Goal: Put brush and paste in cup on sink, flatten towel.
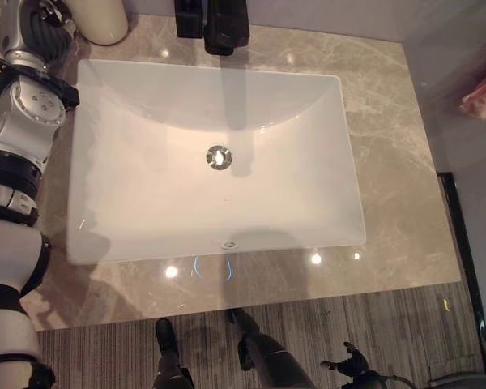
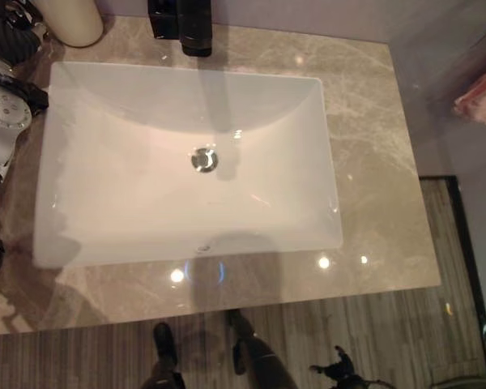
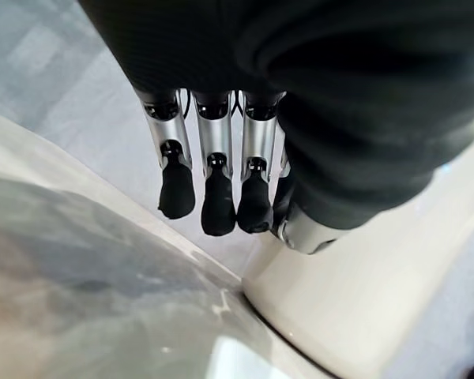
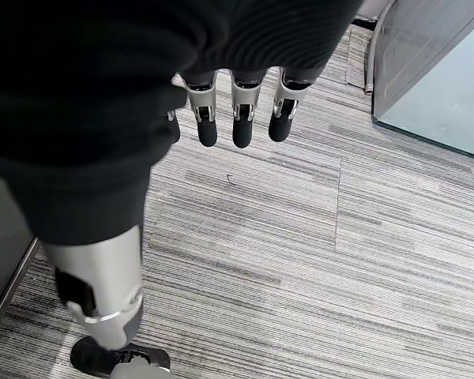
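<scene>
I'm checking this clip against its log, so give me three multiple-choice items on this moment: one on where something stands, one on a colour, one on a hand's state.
1. Where does the cream cup stand?
A. on the counter's far left corner, behind the sink
B. inside the basin
C. on the floor

2. What colour is the faucet?
A. chrome
B. black
C. gold

3. How is the left hand?
A. curled round a toothbrush
B. pinching a towel
C. fingers nearly closed, holding nothing, close to the cup

Answers: 1 A, the cup sits on the marble counter beyond the white sink. 2 B, the faucet is dark throughout. 3 C, the left wrist view shows nearly closed fingers beside the cup's wall. The right hand hangs open over the striped floor.
</scene>
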{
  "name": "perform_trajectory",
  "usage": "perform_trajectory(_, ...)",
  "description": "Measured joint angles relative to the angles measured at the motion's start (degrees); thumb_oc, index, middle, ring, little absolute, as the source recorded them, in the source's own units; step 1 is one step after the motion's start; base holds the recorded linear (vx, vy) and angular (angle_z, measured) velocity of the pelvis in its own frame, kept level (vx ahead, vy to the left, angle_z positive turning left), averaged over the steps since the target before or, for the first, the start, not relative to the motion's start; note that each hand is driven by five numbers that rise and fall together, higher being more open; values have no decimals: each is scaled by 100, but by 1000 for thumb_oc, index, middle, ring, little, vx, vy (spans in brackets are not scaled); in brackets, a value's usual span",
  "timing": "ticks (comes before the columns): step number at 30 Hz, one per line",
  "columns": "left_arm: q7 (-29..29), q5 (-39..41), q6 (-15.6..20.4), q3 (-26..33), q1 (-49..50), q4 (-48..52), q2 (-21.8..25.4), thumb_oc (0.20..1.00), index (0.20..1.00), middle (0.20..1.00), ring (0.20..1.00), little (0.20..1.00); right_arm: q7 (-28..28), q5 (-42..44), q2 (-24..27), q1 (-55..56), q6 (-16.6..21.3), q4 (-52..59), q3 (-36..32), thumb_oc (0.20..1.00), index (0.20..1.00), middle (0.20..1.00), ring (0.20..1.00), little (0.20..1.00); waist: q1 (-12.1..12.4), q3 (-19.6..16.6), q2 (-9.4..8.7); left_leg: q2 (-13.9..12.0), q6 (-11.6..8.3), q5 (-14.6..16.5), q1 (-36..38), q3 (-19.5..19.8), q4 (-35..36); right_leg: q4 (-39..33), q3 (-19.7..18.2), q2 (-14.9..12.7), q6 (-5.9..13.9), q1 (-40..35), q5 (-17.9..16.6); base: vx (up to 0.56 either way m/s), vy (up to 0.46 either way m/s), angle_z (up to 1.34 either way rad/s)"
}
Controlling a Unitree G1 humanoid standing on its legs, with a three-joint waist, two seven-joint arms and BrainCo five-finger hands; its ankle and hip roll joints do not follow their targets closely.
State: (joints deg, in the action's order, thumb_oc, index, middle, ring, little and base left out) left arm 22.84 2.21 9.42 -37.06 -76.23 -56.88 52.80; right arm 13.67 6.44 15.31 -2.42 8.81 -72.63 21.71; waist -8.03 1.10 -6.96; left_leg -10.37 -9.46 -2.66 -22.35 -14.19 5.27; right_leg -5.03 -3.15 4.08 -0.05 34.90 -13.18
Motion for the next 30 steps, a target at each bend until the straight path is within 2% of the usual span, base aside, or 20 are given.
perform_trajectory(10, 75, 77, 49, 88, 353, 79, -271, 200, 200, 200, 200, 200, -1, -1, -2, 1, -2, -2, -3, 1000, 1000, 1000, 1000, 1000, -43, -102, 46, -1, -4, -6, 2, -3, 0, 0, 0, 1, 15, 0, 11, 0, 0, 0)
perform_trajectory(18, 80, 161, 88, 96, 445, 167, -308, 200, 200, 200, 200, 200, 0, -2, -2, 1, -4, -14, -9, 1000, 1000, 1000, 1000, 1000, -46, -111, 54, -1, -4, -8, 4, -4, 0, 0, 1, 2, 5, 0, 4, 0, 0, 0)
perform_trajectory(24, 290, 58, 34, 102, 525, -53, -395, 200, 200, 200, 200, 200, 7, -2, -3, -3, -3, -19, -8, 1000, 1000, 1000, 1000, 1000, -62, -205, 115, 0, -3, -9, 30, -33, 0, 0, -17, 6, -16, -10, -14, 0, 2, -1)
perform_trajectory(30, 385, 100, 37, 917, 1106, 2, -559, 200, 200, 200, 200, 200, 25, -8, -1, -15, -20, -7, -9, 1000, 1000, 1000, 1000, 1000, -63, -222, 154, -10, -2, -11, 242, -37, 1, 0, 4, 12, -61, -218, -32, 2, 3, 1)
